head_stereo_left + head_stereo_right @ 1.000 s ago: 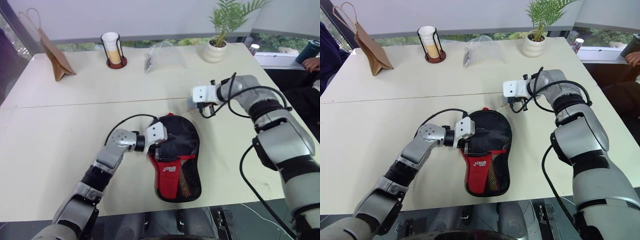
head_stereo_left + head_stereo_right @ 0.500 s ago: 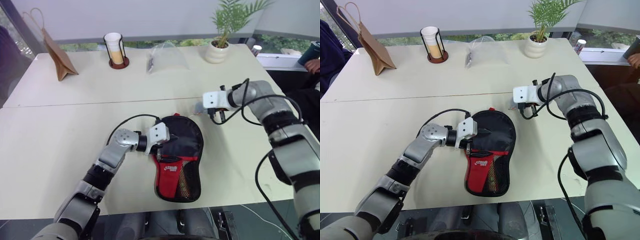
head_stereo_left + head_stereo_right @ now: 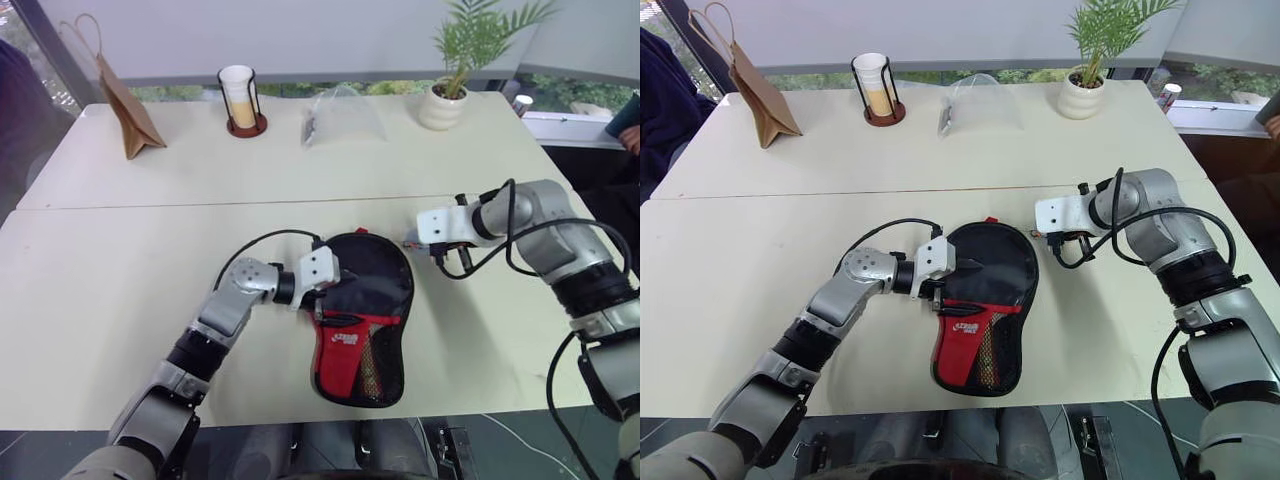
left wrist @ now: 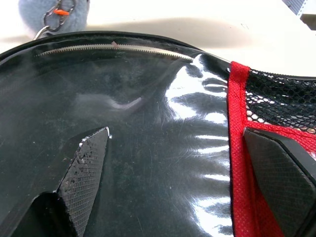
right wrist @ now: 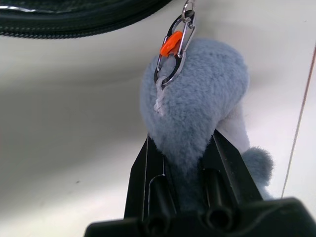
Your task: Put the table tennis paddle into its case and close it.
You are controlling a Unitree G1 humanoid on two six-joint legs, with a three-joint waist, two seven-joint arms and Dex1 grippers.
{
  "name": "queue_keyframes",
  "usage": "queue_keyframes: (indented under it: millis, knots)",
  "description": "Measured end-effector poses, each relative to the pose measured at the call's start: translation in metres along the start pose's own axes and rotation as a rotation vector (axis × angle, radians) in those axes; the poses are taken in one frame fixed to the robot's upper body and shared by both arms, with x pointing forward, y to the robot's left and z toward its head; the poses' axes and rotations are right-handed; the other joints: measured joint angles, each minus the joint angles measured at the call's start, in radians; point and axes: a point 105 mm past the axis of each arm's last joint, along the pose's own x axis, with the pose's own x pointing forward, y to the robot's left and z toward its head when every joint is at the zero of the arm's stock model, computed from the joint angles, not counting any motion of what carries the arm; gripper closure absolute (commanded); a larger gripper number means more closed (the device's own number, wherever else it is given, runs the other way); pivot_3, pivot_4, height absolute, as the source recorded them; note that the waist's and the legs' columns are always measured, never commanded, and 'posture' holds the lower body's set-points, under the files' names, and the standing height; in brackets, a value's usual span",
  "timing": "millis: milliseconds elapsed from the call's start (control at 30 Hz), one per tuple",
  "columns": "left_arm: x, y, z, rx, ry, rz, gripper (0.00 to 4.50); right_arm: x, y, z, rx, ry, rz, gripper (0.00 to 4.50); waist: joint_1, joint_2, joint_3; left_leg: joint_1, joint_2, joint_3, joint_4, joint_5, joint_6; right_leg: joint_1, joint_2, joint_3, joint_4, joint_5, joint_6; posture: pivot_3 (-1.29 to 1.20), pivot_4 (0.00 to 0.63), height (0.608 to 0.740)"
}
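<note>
Left eye view: the case (image 3: 365, 320) lies flat at lower centre of the table (image 3: 120, 270), black with a red panel and mesh pocket toward the bottom edge. The left gripper (image 3: 330, 290) rests on its left side, fingers (image 4: 86, 168) spread wide on the glossy black face. Right of centre, the right gripper (image 5: 185, 163) is clamped on a grey plush charm (image 5: 197, 103), clipped by a carabiner (image 5: 174, 47) to the case's edge.
</note>
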Motion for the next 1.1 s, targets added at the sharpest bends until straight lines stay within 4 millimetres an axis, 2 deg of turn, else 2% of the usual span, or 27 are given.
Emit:
queue_keyframes:
  millis: [400, 767, 1100]
  knots:
    - [0.01, 0.003, 0.001, 0.024, 0.059, -0.051, 0.0, -0.002, 0.008, -0.015, 0.025, 0.056, 0.01, 4.19, 0.026, 0.0, 0.0, 0.005, -0.001, -0.001, 0.0, -0.001, 0.001, 0.006, -0.001, -0.002, -0.002, 0.0, 0.0, 0.0, 0.15, 0.734]
    - [0.014, 0.003, 0.002, 0.028, 0.078, -0.065, 0.0, -0.017, 0.039, -0.036, 0.049, 0.108, 0.043, 4.19, 0.034, -0.001, -0.001, 0.006, -0.002, -0.001, 0.001, -0.002, 0.002, 0.009, -0.002, -0.002, -0.003, -0.002, -0.002, 0.0, 0.15, 0.734]
    - [0.017, 0.0, 0.002, 0.024, 0.083, -0.07, 0.0, -0.031, 0.07, -0.041, 0.067, 0.121, 0.103, 4.19, 0.049, -0.002, -0.002, 0.006, -0.001, -0.002, 0.001, -0.002, 0.003, 0.009, -0.003, -0.002, -0.004, -0.003, -0.001, 0.0, 0.15, 0.734]
